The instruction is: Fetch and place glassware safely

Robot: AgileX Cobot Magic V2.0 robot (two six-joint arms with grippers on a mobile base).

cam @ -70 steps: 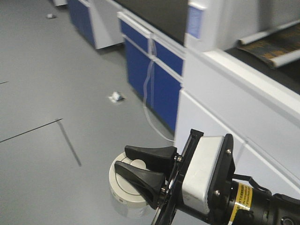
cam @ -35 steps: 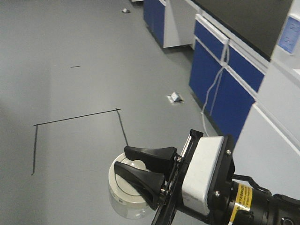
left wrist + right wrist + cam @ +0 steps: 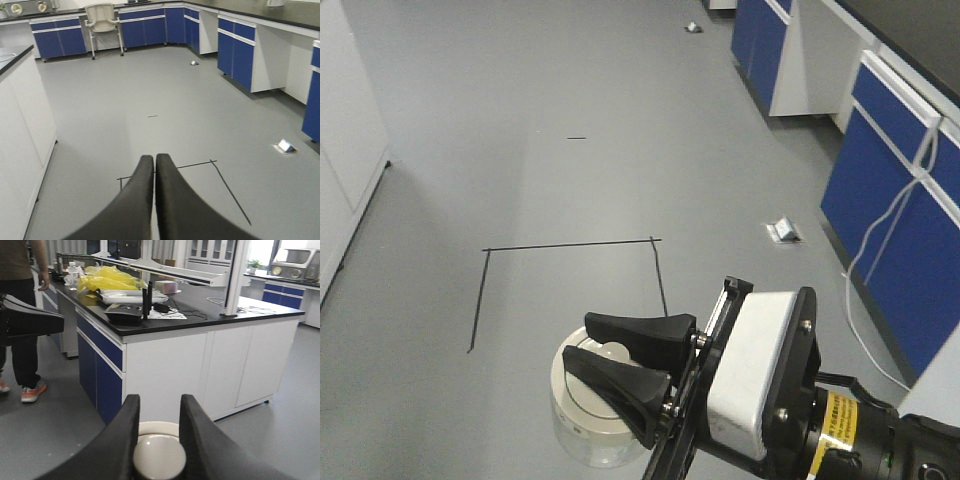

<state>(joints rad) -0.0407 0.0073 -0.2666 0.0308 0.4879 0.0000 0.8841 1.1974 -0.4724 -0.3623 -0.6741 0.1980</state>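
Note:
The glassware is a small clear glass jar (image 3: 588, 442) with a round cream-white lid (image 3: 578, 392). My right gripper (image 3: 582, 343) is shut on the lid's central knob (image 3: 159, 457) and holds the jar in the air above the grey floor. In the right wrist view the gripper (image 3: 160, 402) has a black finger pressed on each side of the knob, with the lid's rim (image 3: 157, 426) behind it. My left gripper (image 3: 154, 159) is shut and empty, with its fingers pressed together, pointing over open floor.
Blue-fronted lab cabinets (image 3: 900, 220) with a hanging white cable (image 3: 885, 245) line the right side. A small object (image 3: 782, 230) and black tape lines (image 3: 570, 244) lie on the floor. A white cabinet (image 3: 350, 150) stands left. A person (image 3: 22, 340) stands by a lab bench (image 3: 165, 335).
The front view has swung: the blue cabinets slid to the right and the taped floor square came into the middle. My right gripper and the jar kept their place in the frame.

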